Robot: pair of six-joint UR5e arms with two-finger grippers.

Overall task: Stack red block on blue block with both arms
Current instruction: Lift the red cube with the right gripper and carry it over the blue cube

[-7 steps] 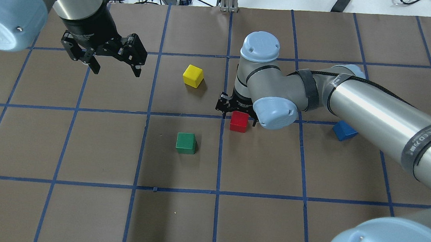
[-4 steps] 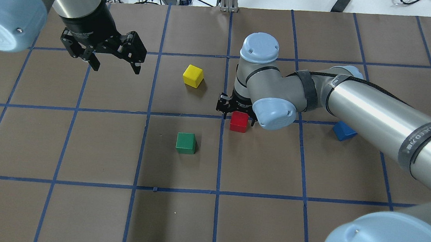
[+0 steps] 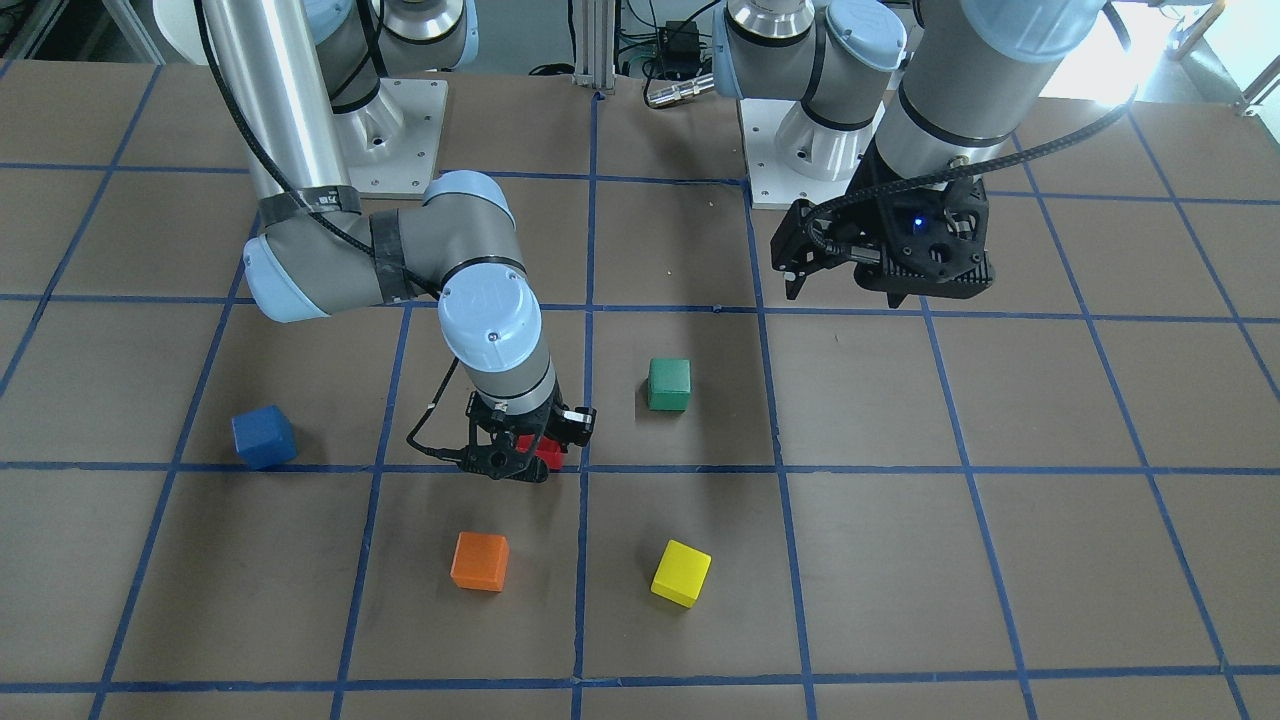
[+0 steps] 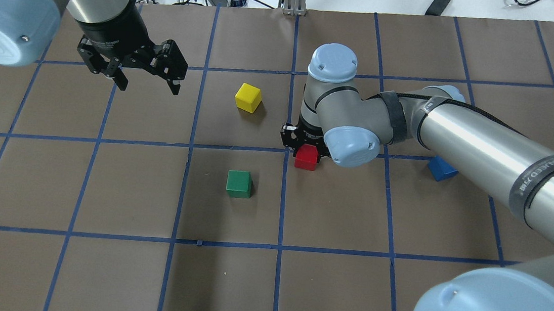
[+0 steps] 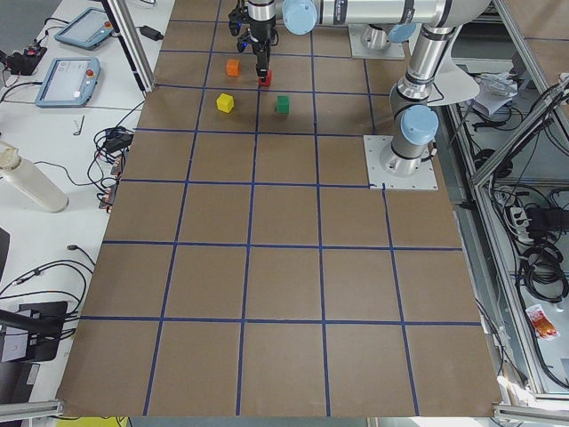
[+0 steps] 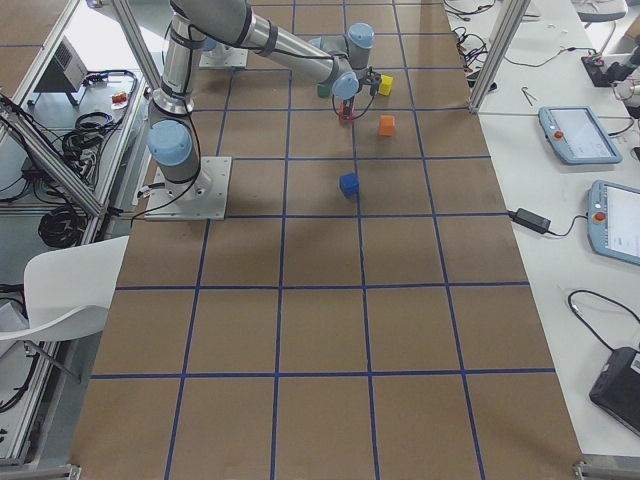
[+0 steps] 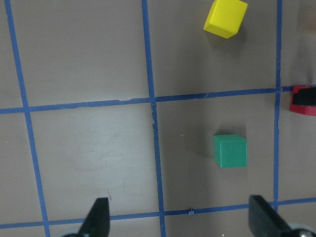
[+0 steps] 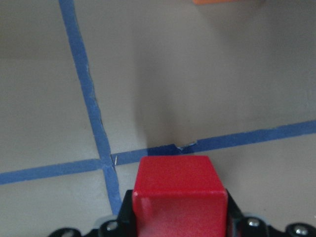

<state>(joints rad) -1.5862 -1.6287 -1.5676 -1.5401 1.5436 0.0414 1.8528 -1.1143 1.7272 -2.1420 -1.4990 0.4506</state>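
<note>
the right gripper (image 4: 306,147) points straight down over the middle of the table (image 4: 94,260), and its jaws are clamped on the red block (image 4: 306,159). the right wrist view shows this best: the red block (image 8: 180,197) sits squarely between the two black fingers (image 8: 121,219), one pressed against each side face. the block is right by a crossing of the blue tape lines (image 8: 101,143). whether its underside touches the brown surface or hangs just above it, i cannot tell.

the blue block (image 4: 442,168) lies well apart from the red one, further toward the robot's right, alone on the table. in the overhead view the right arm (image 4: 486,150) covers part of it; from the front the blue block (image 3: 264,437) shows whole, with nothing on top of it.

the left gripper (image 4: 149,85) hangs in the air over the robot's left part of the table, well away from all the blocks. its jaws are spread wide apart and hold nothing. in the left wrist view both fingertips (image 7: 97,217) stand at the bottom edge with bare table between them.

a green block (image 4: 239,183) stands near the red one, on the robot's left of it and a little nearer the robot. a yellow block (image 4: 248,97) sits further from the robot. an orange block (image 3: 480,561) lies in front of the right gripper, seen from the front.
</note>
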